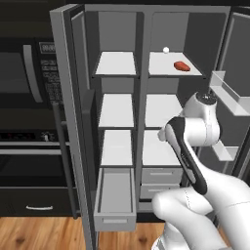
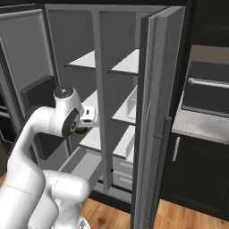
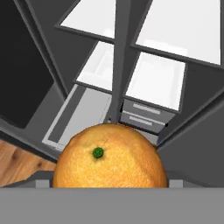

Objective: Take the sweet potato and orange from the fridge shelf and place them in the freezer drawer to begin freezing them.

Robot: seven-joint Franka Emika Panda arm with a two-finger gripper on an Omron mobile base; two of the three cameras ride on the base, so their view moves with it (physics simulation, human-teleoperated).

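Observation:
The orange point(image 3: 109, 155), round with a green stem dot, sits right in front of the hand camera, and my gripper point(image 2: 83, 127) is shut on it. In the right base view the orange point(image 2: 81, 130) peeks out brown under the hand, held in the air in front of the fridge's lower shelves. The sweet potato point(image 1: 181, 66), a reddish oblong, lies on the top right shelf. The freezer drawer point(image 1: 115, 197) stands pulled out at the lower left, long and grey; it lies below and ahead of the orange as the freezer drawer point(image 3: 76, 114) in the hand view.
A tiny white ball point(image 1: 166, 49) rests behind the sweet potato. Two short light-grey drawers point(image 1: 161, 175) are closed at the lower right. Both fridge doors stand open: the left door point(image 1: 68, 97) and the right door point(image 2: 154, 112) with its bins point(image 1: 229, 93). A dark oven wall point(image 1: 24, 97) is left.

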